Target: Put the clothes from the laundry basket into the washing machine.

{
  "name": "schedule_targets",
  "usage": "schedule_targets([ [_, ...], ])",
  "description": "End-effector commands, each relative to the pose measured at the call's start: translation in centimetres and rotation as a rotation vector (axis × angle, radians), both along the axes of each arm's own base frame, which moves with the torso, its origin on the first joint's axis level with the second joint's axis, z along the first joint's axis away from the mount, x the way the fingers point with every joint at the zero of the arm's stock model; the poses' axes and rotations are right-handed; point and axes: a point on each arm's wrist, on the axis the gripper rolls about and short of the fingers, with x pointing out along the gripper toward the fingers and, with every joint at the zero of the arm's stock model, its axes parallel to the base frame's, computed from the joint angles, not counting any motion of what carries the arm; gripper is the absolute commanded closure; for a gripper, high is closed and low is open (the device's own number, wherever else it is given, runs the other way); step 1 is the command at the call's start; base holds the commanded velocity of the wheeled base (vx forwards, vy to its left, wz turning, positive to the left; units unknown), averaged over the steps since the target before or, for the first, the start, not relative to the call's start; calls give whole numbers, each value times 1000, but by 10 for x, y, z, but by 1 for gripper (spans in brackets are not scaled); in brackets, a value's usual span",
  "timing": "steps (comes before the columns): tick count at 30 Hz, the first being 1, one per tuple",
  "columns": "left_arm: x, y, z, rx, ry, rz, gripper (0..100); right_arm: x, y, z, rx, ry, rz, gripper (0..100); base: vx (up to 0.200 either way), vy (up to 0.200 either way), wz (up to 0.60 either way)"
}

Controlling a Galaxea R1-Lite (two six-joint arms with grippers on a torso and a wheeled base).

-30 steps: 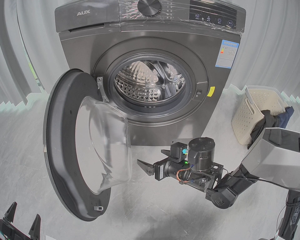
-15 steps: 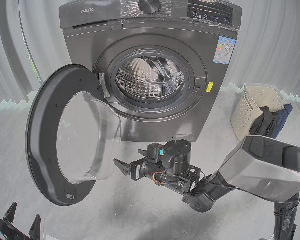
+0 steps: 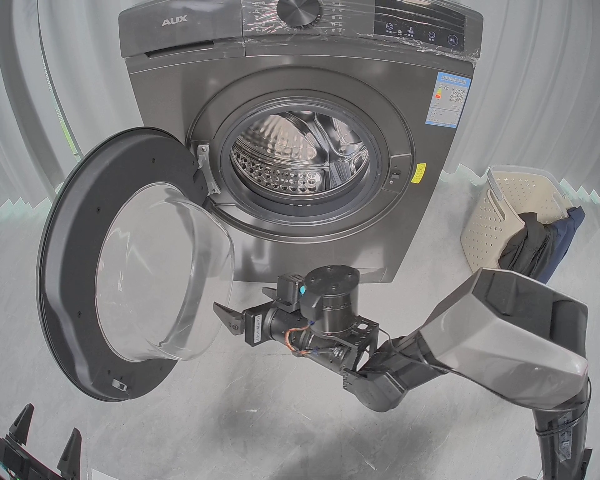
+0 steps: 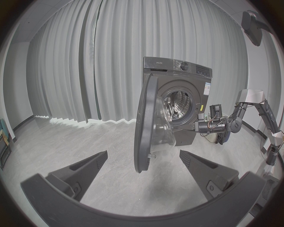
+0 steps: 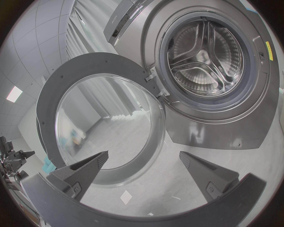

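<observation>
Washing machine (image 3: pixel 281 65) door (image 3: pixel 69 250) is swung wide open. Right end effector (image 3: pixel 242 301) is held low just beside the door glass, fingers spread wide, nothing gripped. Left end effector (image 4: pixel 142 153) is also spread, empty. Dark clothes (image 3: pixel 531 240) are draped over the laundry basket (image 3: pixel 484 228), right of the machine.

The washing machine (image 3: pixel 169 94) carries a brand mark (image 3: pixel 174 21) on its top panel, a blue label (image 3: pixel 447 100) with unreadably small print, and a yellow sticker (image 3: pixel 419 173).
</observation>
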Motion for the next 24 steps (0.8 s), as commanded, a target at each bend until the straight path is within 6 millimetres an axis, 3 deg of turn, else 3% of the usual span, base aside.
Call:
schedule_targets([
  [1,0,0,-5,-1,-2,1,0,5,26,-25,-14,11,3,0,0,0,0],
  [9,0,0,-5,-3,-2,-1,0,10,54,-42,33,-3,-3,0,0,0,0],
  [14,0,0,-5,-3,-2,-1,0,13,53,-37,51,-16,-43,0,0,0,0],
  [16,0,0,-5,-5,-2,-1,0,12,42,-22,57,-21,-59,0,0,0,0],
  [19,0,0,-5,-5,-2,2,0,3,14,21,69,-33,-81,0,0,0,0],
  [24,0,0,-5,-5,-2,4,0,-12,-73,79,44,-84,-194,0,0,0,0],
])
